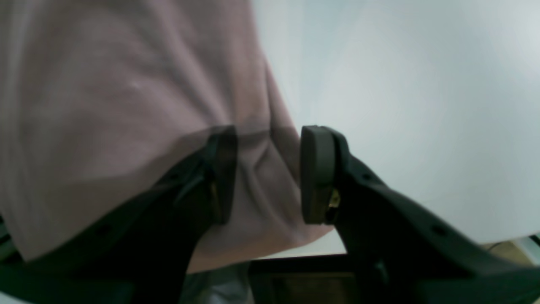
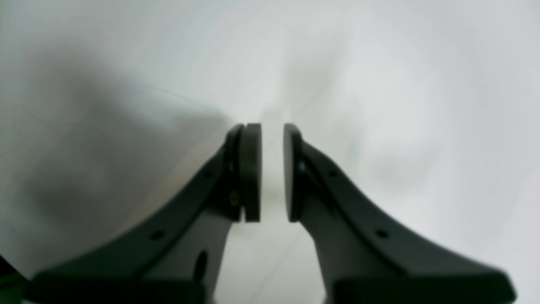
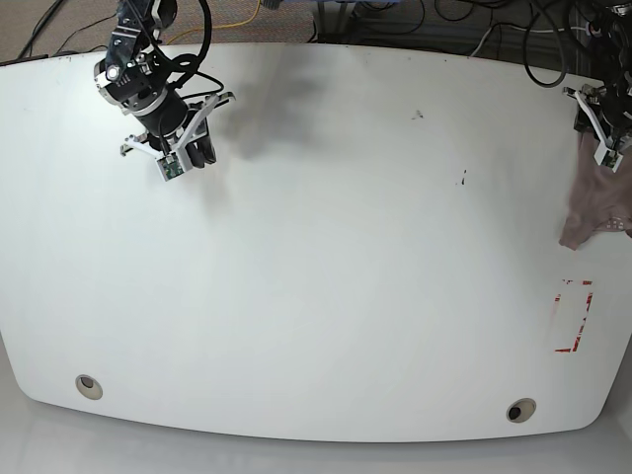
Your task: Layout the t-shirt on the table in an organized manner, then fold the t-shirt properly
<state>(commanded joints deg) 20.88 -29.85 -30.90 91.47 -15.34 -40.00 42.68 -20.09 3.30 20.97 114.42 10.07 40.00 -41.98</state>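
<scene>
The mauve-brown t-shirt [image 3: 595, 202] lies bunched at the right edge of the white table [image 3: 346, 276], and part of it seems to run off that edge. My left gripper [image 3: 604, 138] sits at the shirt's far end. In the left wrist view the t-shirt [image 1: 126, 105] fills the left half, and the left gripper [image 1: 270, 131] stands open with fabric lying between and beneath its fingers. My right gripper [image 3: 183, 163] hovers over bare table at the far left. Close up, the right gripper [image 2: 272, 126] shows a narrow gap with nothing in it.
A red tape rectangle [image 3: 575, 316] is marked near the right edge, in front of the shirt. Two grey grommets [image 3: 88, 386] [image 3: 520, 410] sit along the near edge. Small dark specks [image 3: 419, 115] dot the far middle. Cables [image 3: 395, 20] lie beyond the far edge.
</scene>
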